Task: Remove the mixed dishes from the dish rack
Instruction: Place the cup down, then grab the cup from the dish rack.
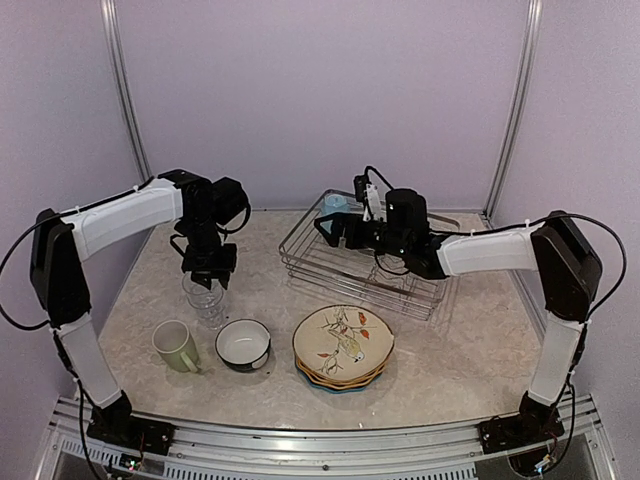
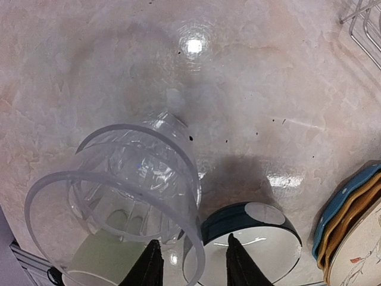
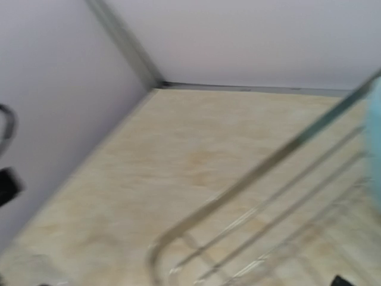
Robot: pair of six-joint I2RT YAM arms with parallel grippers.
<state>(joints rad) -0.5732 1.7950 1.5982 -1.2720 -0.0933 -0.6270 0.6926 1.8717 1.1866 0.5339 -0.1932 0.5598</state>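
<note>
Two clear glasses, one nested in the other, stand on the table at the left. My left gripper hangs just above them. In the left wrist view the fingers straddle the glass rim with a gap on each side; the gripper is open. In front stand a pale green mug, a dark-outside bowl and a plate stack with a bird-print plate on top. The wire dish rack holds a light blue mug in its far left corner. My right gripper is open over the rack, close to that mug.
The right wrist view is blurred: rack wires, the back wall and a frame post. The bowl and the plate stack lie close to the right of the glasses.
</note>
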